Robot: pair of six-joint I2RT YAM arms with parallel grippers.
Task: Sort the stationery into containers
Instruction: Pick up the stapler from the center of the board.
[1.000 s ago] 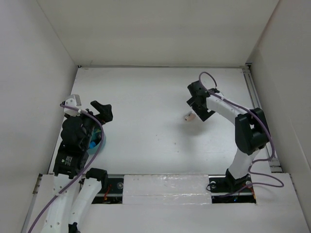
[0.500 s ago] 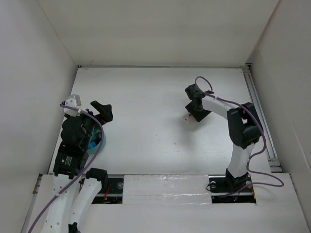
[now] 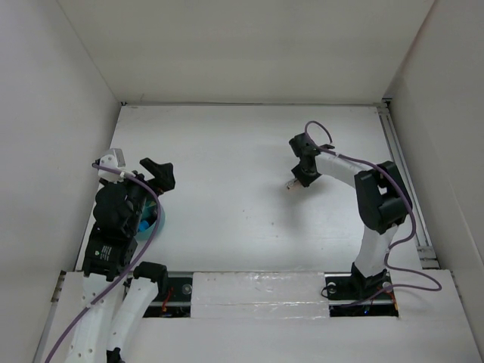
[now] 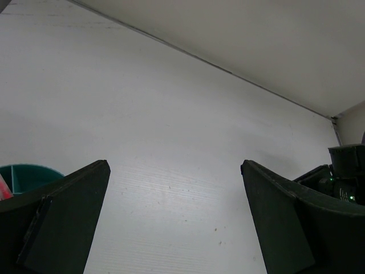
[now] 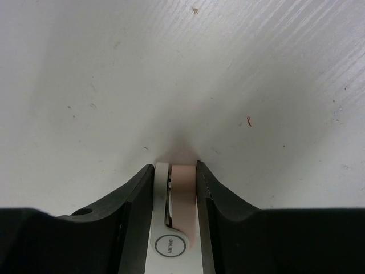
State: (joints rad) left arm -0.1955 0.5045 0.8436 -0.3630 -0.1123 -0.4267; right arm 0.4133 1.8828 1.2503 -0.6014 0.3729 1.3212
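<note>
Pinching a small pink-and-white stapler [image 5: 183, 191] between the right fingers [image 5: 203, 180], pressed tight against both of its flat sides, with a white strip of the stapler showing on the left of the wrist view. Held low at the white bench [image 5: 171, 68], tips touching or nearly touching the surface; cannot tell whether lifted clear yet. Gripped across the narrow width, probably to stop so small a piece slipping or twisting on the way. Placed at centre right of the overhead view.

Further out, at lower left of the overhead view: the left fingers [image 4: 94, 182], spread wide and holding nothing, hanging just beside the round teal cup [image 3: 156, 221]. Probably parked there to wait, though partly covering the cup from above. Inside the cup, a glimpse of something blue from overhead and something red at the left edge of the left wrist view; too little shown to name. Well apart from the stapler, with bare bench between.

Judged as the pick-up step: grip made, carry to the cup not yet begun. Next, likely a straight lift, a crossing toward lower left, and a release over the cup's mouth, minding the left arm there.
</note>
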